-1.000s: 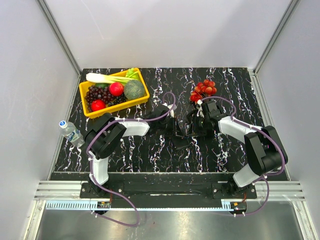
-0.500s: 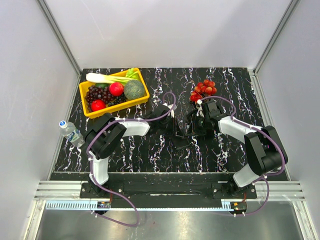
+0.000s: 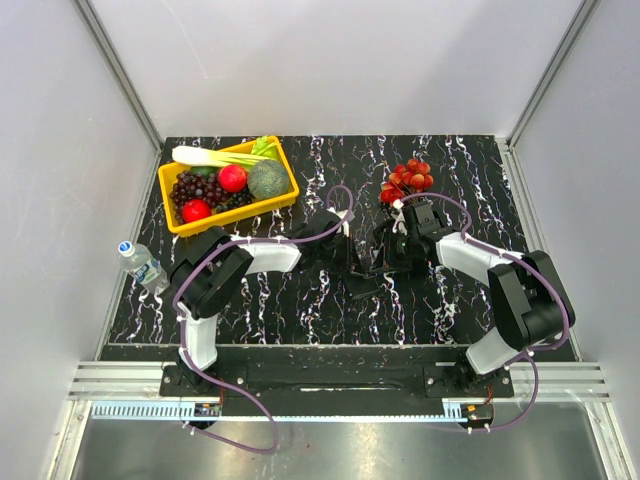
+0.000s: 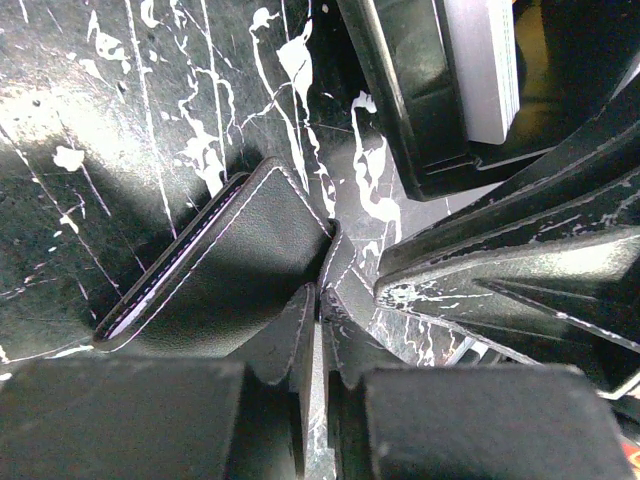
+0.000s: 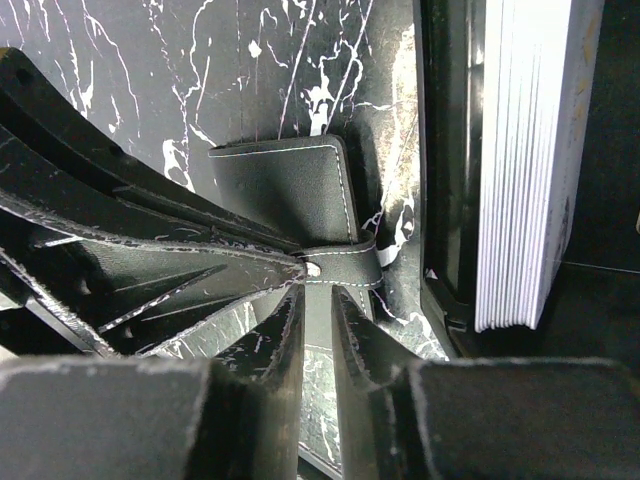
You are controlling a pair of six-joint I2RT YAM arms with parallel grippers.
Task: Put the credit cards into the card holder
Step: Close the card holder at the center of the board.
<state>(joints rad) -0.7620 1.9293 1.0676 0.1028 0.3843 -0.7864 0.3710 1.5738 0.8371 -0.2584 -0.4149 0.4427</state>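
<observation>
The card holder [image 4: 220,270] is a black stitched wallet lying on the marbled table; from above it shows as a dark patch [image 3: 366,284] under both grippers. My left gripper [image 4: 320,300] has its jaws pressed together on the wallet's strap. In the right wrist view that strap [image 5: 345,265] runs from the left fingertips [image 5: 290,262] round the wallet [image 5: 290,190] corner. My right gripper [image 5: 318,288] stands with a narrow gap, nothing between its jaws, tips just below the strap. The credit cards [image 5: 525,160] stand stacked on edge in a black tray [image 4: 400,110] right beside the wallet.
A yellow basket [image 3: 240,215] of fruit and vegetables sits at the back left. A bunch of red grapes [image 3: 408,178] lies behind the right arm. A water bottle [image 3: 143,263] lies at the table's left edge. The two grippers [image 3: 366,264] nearly touch mid-table.
The left gripper has edged a little toward the right gripper over the wallet. The right arm has barely moved.
</observation>
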